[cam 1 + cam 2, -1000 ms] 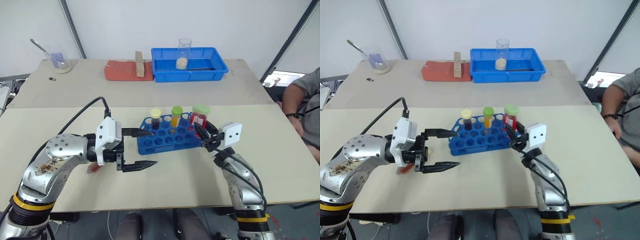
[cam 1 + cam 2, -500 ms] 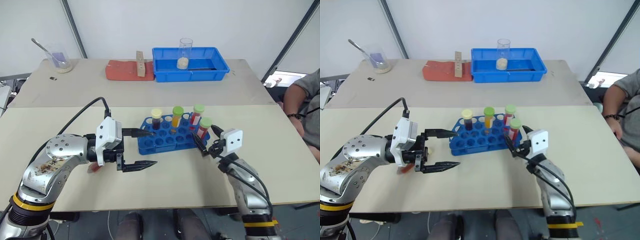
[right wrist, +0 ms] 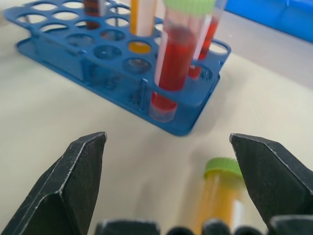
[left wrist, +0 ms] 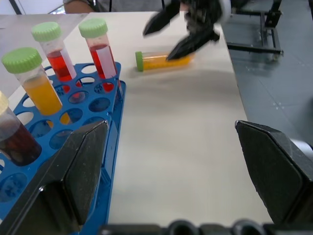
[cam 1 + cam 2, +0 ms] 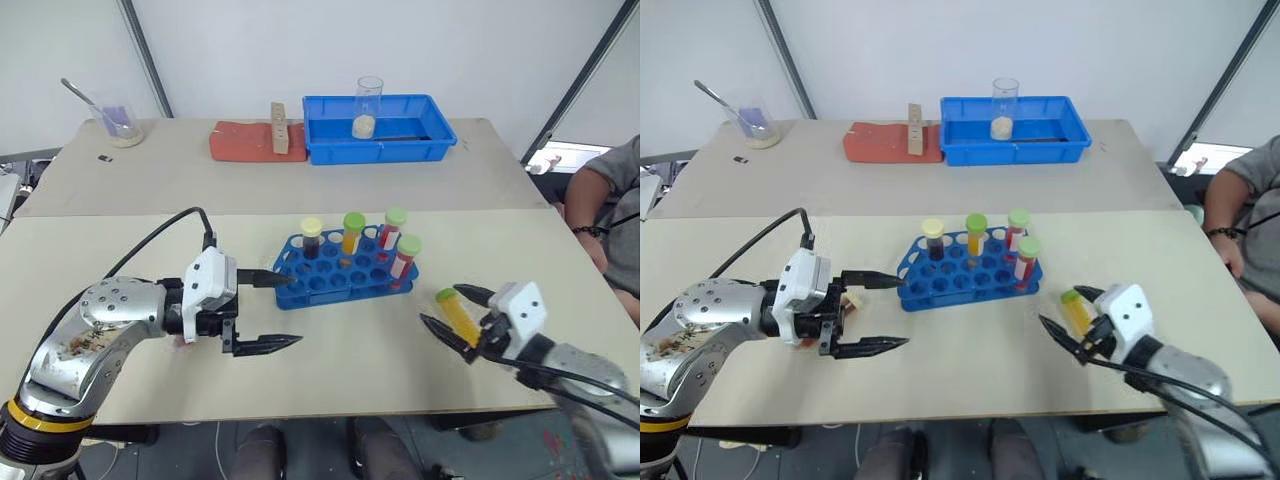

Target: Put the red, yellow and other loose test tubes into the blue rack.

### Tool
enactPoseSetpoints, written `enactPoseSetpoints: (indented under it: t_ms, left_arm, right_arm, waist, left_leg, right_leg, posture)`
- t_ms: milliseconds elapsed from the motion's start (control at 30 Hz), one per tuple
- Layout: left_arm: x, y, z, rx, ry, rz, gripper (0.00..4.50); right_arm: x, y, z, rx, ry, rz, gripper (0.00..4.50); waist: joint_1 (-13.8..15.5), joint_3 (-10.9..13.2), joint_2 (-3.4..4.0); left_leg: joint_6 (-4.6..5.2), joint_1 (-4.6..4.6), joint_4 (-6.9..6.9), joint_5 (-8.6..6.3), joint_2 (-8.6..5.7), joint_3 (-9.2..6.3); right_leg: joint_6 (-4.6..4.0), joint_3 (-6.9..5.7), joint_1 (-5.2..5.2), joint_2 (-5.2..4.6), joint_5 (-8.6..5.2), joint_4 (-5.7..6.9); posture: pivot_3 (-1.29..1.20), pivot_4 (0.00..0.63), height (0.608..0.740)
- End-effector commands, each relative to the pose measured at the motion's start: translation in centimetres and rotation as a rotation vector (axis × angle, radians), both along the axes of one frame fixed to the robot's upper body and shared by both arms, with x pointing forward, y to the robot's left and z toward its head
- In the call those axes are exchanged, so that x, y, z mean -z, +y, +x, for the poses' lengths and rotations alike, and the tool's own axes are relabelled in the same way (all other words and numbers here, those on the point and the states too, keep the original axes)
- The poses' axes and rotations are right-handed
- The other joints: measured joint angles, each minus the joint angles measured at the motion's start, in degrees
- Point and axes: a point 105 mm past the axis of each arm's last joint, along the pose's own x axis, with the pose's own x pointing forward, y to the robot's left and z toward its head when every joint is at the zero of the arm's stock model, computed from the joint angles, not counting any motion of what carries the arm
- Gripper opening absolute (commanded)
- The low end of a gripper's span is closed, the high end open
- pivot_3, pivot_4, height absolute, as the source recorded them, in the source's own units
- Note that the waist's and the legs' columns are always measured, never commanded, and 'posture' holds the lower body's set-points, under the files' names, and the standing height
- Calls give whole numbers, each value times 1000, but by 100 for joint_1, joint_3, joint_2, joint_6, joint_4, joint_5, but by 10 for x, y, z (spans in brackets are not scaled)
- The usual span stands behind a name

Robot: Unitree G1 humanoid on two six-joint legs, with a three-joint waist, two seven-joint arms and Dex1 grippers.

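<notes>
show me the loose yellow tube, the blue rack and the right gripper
loose yellow tube (image 5: 459,314), left eye view, on its yellow body
blue rack (image 5: 330,288), left eye view, on its top tier
right gripper (image 5: 452,311), left eye view, midway between its open fingertips

Glossy blue plastic rack (image 5: 345,272), clear smooth tubes with matt green caps, loose yellow tube (image 5: 458,313) likewise, matt beige table (image 5: 330,350), glass beaker (image 5: 368,107) far, glossy blue tray (image 5: 380,148)

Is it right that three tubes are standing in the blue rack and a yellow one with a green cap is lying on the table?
Not quite: four tubes stand in the blue rack, as the left eye view shows. The rest holds: the yellow tube with a green cap lies on the table, between the fingers of the open right end effector.
</notes>
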Motion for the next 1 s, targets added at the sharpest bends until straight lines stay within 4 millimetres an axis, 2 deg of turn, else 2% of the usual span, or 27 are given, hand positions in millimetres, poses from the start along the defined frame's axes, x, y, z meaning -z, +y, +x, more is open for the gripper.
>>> enactPoseSetpoints:
  t_ms: [33,167,267,367,633,900,1000]
  left_arm:
    - [-4,-7,-12,86,-81,42,4500]
    - [-1,-16,-18,146,-102,58,4500]
    - [-1,-22,-22,180,-113,56,4500]
    - [-1,-25,-25,201,-120,55,4500]
    - [4,-26,-31,252,-107,78,4500]
    - [6,-31,-33,251,-111,63,4500]
    - [8,-32,-33,244,-110,60,4500]
  right_arm:
    - [-18,0,-6,-33,77,-62,4471]
    - [-18,-15,1,46,228,-156,4471]
    - [-15,-30,14,147,344,-194,4471]
    - [-10,-37,28,200,440,-198,4471]
    - [2,-43,52,250,677,-180,4471]
    - [15,-38,60,247,814,-219,4471]
    - [19,-39,63,253,829,-237,3647]
  waist:
    - [10,0,-1]
    - [20,2,-5]
    - [17,2,-6]
    - [8,3,-10]
    - [-1,4,-10]
    - [0,4,-10]
    - [-1,4,-10]
  left_leg:
    - [0,-1,0,0,0,-1]
    - [0,-4,1,0,-2,-1]
    - [0,-5,1,0,-2,-3]
    - [0,-11,3,0,-4,-1]
    - [2,-18,0,-1,-6,-1]
    - [2,-18,1,-1,-5,-1]
    - [2,-18,1,-1,-5,-1]
  right_leg:
    - [0,-1,0,0,0,-1]
    - [0,-1,2,-3,0,-8]
    - [0,-2,2,-2,-1,-10]
    - [2,3,-1,-4,1,-13]
    - [4,4,-6,-3,1,-17]
    - [8,4,-5,-3,3,-16]
    - [10,3,-5,-3,4,-17]
  posture:
    - [0,150,740]
    - [0,150,740]
    - [0,150,740]
    - [0,150,740]
    - [0,150,740]
    - [0,150,740]
    - [0,150,740]
